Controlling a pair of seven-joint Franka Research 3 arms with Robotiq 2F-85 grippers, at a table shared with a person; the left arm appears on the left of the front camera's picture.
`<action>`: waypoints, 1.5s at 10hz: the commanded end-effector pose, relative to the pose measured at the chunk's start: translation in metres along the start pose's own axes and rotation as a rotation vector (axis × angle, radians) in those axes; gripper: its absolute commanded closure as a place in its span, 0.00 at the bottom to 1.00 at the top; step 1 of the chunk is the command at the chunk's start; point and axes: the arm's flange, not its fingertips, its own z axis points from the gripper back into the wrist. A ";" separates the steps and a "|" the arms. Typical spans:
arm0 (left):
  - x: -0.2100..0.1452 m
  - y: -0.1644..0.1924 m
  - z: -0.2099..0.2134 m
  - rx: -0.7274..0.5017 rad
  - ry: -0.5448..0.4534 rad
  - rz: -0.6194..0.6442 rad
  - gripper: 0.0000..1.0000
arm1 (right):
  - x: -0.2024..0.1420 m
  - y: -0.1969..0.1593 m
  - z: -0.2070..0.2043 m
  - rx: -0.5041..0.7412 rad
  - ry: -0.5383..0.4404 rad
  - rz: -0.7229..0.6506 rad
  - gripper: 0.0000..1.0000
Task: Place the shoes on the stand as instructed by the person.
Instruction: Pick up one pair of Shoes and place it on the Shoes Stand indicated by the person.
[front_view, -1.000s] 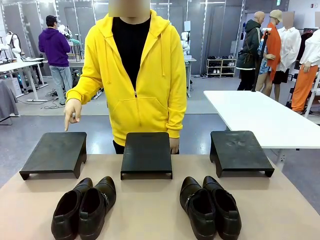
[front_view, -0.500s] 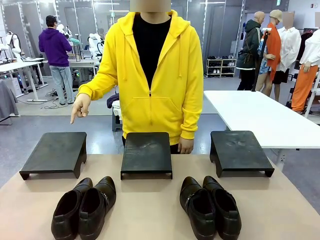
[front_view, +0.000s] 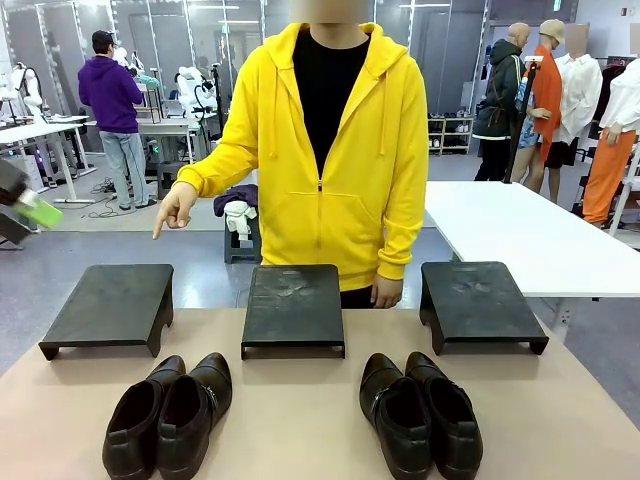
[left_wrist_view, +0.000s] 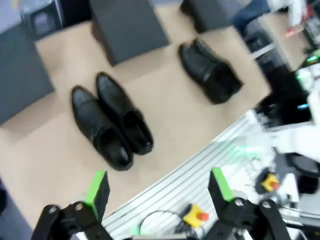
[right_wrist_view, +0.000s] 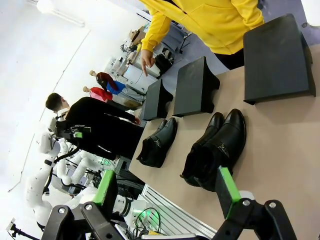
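On the matte tan table (front_view: 300, 400) we see two rows of things. At its far side stands the person (front_view: 330, 170) in a soft yellow hoodie, one hand (front_view: 175, 208) held out with the index finger stretched downward, above and behind the left stand (front_view: 108, 305). That stand, the middle stand (front_view: 293, 305) and the right stand (front_view: 480, 300) are flat, dull black slabs on short legs. In front of them lie the left pair of shoes (front_view: 170, 410) and the right pair of shoes (front_view: 420, 410), glossy black leather with rounded toes. Each pair sits side by side, its long axis running near to far, toes toward the stands and angled slightly toward the middle. Our left gripper (left_wrist_view: 159, 190), green pads spread wide, hovers over the table's near edge, well apart from the left pair of shoes. Our right gripper (right_wrist_view: 166, 189), likewise spread and holding nothing, has the right pair of shoes beyond its fingers, apart from them.
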 end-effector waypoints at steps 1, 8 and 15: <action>-0.003 -0.014 -0.040 0.170 0.069 0.044 0.00 | 0.001 0.000 0.003 0.006 -0.004 0.013 0.00; -0.042 -0.032 -0.187 0.333 0.181 0.246 0.00 | 0.001 0.000 0.003 0.006 -0.004 0.013 0.00; -0.091 0.011 -0.276 0.436 0.189 0.324 0.00 | 0.001 0.000 0.003 0.006 -0.004 0.013 0.00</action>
